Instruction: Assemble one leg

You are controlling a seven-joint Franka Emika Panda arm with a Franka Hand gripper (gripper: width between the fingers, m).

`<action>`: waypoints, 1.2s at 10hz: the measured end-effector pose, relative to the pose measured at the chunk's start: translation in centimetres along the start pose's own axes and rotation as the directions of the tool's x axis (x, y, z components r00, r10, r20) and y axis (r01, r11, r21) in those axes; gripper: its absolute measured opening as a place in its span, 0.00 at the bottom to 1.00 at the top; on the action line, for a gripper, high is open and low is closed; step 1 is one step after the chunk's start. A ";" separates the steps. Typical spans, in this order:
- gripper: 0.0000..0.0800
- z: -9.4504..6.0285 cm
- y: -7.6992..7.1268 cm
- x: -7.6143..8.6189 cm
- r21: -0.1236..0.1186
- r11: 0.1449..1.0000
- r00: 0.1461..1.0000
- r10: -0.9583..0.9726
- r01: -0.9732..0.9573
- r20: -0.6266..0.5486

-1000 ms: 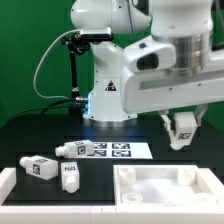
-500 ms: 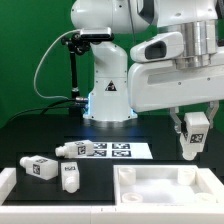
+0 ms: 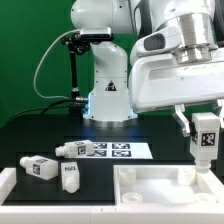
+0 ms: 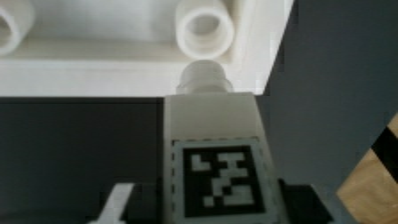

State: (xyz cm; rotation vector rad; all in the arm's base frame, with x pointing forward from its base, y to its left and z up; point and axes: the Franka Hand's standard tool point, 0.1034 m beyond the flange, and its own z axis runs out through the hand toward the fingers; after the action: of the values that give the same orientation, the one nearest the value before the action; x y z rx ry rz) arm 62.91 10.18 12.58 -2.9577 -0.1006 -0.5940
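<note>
Gripper [image 3: 203, 125] is clamped on the leg [image 3: 207, 145], held upright with its long axis vertical. Its rounded end points down over the white tray, apparently not touching. Farther off, three loose legs [image 3: 42, 167] lie near the marker board [image 3: 112, 150].

I see the arm [image 3: 104, 60] rising from its white base well behind the pincer [image 3: 202, 128] and reaching forward, so that the bulky white wrist housing [image 3: 175, 75] sits directly above the pincer. The pincer points down at a tilt and is clamped on the upper part of the leg [image 3: 206, 143], which hangs upright beneath it. On my wrist feed the two grey fingers [image 4: 121, 205] press against opposite sides of the leg, one on each side, and I can make out no gap between pad and plastic.
</note>
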 end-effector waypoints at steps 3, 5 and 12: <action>0.36 0.2 0.0 -0.1 0.000 1.000 1.000 -0.001 0.001 0.006; 0.36 1.1 -0.6 -0.2 0.000 1.000 1.000 -0.012 0.012 0.013; 0.36 3.9 0.1 -0.7 -0.002 1.000 1.000 -0.013 0.013 0.002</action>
State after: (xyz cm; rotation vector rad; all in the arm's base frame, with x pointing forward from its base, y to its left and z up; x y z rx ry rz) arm 63.73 10.57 8.75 -2.9617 -0.1196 -0.5934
